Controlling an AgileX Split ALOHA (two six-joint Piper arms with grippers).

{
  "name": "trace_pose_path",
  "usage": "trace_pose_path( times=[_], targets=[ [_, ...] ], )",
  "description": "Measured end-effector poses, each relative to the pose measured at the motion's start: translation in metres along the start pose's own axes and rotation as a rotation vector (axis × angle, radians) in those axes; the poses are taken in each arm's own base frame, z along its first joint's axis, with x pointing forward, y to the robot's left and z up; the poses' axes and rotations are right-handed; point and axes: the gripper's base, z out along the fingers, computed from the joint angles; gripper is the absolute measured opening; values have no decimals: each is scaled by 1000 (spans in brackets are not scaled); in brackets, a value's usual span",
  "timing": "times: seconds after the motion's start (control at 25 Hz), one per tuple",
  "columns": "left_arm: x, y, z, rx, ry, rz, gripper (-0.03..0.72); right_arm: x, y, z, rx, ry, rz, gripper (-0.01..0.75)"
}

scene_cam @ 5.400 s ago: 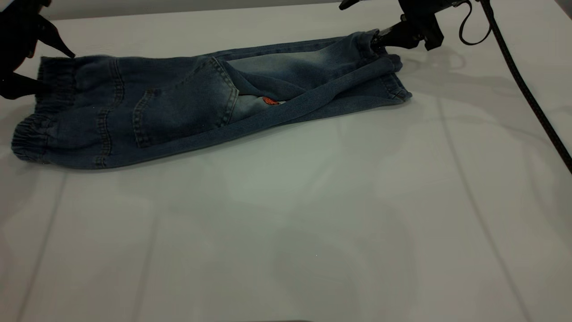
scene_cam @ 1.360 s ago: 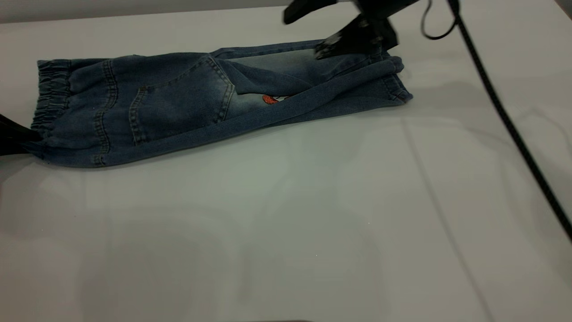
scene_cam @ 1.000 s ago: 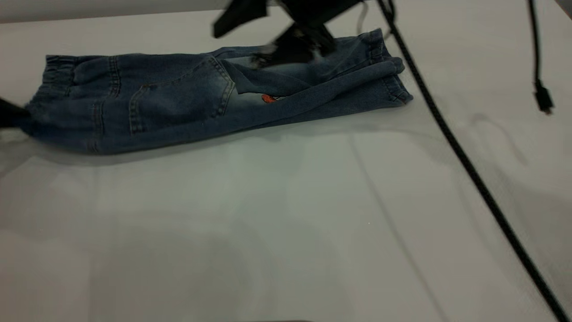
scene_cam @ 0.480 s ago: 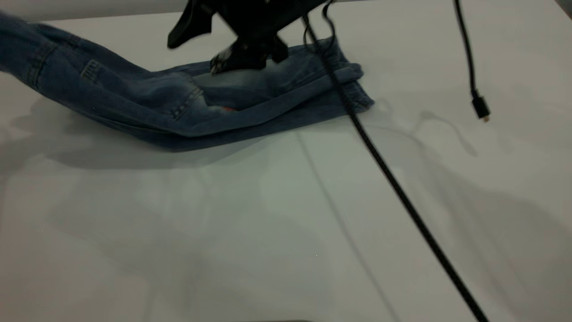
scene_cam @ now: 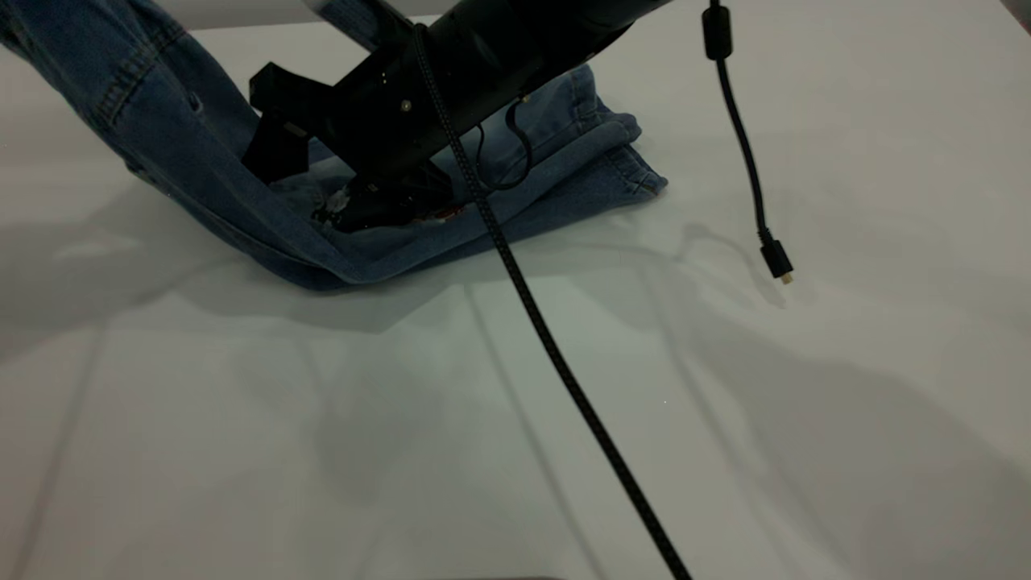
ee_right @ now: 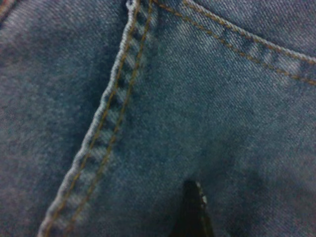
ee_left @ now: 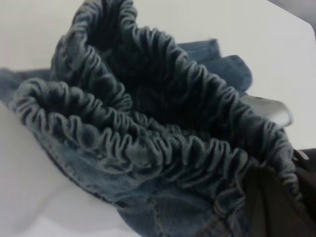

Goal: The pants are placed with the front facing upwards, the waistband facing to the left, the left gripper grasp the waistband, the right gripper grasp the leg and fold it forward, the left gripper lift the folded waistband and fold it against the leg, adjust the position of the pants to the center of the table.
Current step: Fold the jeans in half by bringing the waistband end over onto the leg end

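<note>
White table [scene_cam: 725, 419], pants [scene_cam: 556, 161] mid-fold — left gripper holds waistband [ee_left: 163, 148] aloft, right gripper [scene_cam: 362, 205] pins the crease, jaws unclear; lay it down slowly.

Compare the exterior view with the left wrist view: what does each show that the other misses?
Exterior only: the right arm's claw pressed down on the pants mid-length, leg hems flat on the table, a loose cable dangling. Left wrist only: the ruffled waistband bunched close up. Both: the pants' left end lifted off the table.
</note>
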Motion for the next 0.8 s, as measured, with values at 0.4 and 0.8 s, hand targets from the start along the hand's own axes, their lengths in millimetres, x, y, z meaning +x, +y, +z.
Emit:
trace_pose_path(
  times=[0.4, 0.8],
  targets=[
    [4, -31, -8, 36, -6, 109, 55, -41, -38, -71, 200, 0, -89, 491],
    [20, -93, 26, 64, -30, 286, 55, -22, -35, -56, 290, 125, -154, 491]
  ],
)
